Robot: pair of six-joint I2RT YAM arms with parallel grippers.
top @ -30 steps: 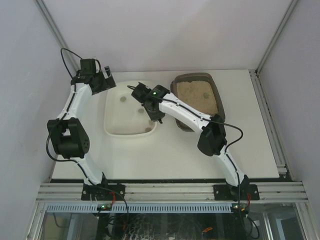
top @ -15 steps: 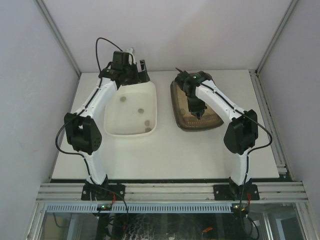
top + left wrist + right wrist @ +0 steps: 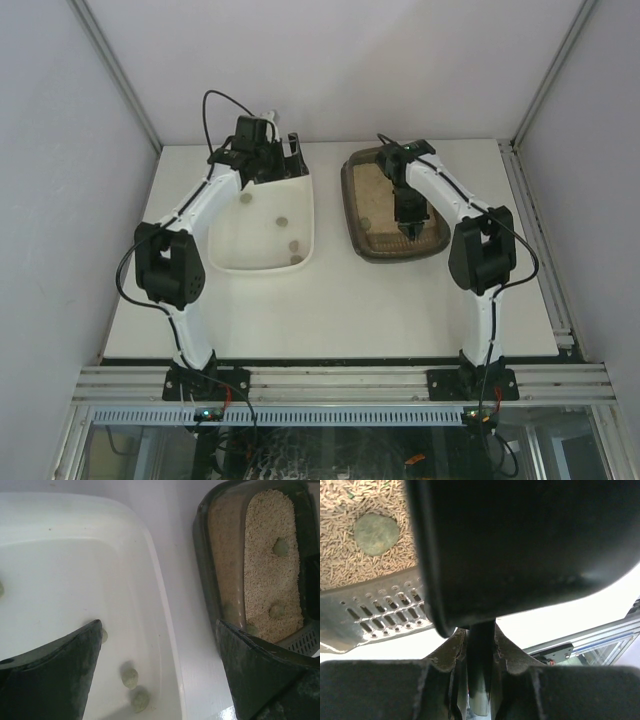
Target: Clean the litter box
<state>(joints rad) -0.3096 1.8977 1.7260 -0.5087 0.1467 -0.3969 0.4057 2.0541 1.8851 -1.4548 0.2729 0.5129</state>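
Fingers of my right gripper clamp the scoop, a clump just beyond them in the litter box, so next I dig under it; left gripper gapes empty.

On the table, the tub lies left — litter box right.
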